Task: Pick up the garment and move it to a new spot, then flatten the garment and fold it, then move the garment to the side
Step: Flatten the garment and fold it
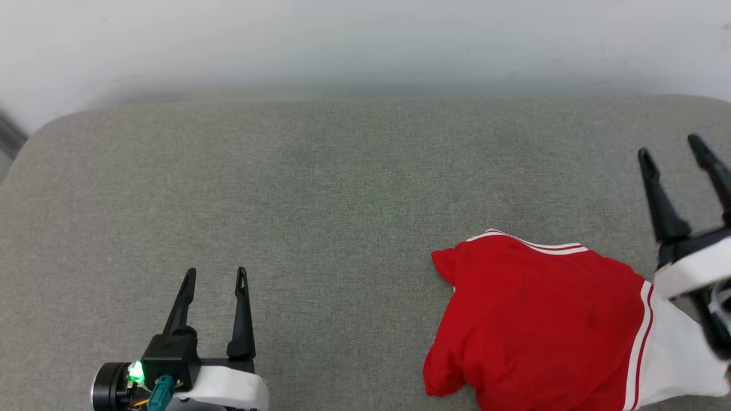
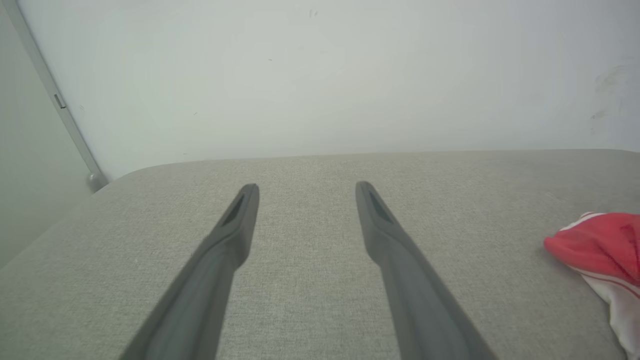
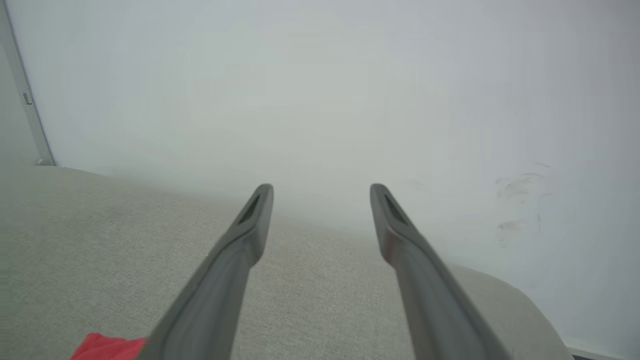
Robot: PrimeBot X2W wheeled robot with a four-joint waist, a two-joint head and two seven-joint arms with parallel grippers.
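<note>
- The garment [image 1: 542, 319] lies in a compact, loosely folded heap at the near right of the surface [image 1: 342, 200]. Its near edge runs off the bottom of the head view.
- Its left part is bright red, with a small lobe of cloth sticking out at the upper left and another at the lower left. A red-and-white striped trim runs along the far edge, and a second one divides the red body from a white sleeve on the right.
- The surface is covered in grey-beige woven fabric with rounded corners. The whole stretch left of the garment is flat.
- A plain pale wall [image 1: 365, 45] stands directly behind it. In the left wrist view a slim grey strip [image 2: 55, 100] slants down the wall at the far left.
- The left gripper [image 1: 216, 271] sits low at the near left, fingers pointing towards the wall. Its jaws are spread with nothing between them, well apart from the garment.
- The right gripper [image 1: 670, 145] is at the right edge, raised and tilted, fingers wide apart and empty. Its white-sleeved wrist is over the garment's white sleeve; whether they touch I cannot tell.
</note>
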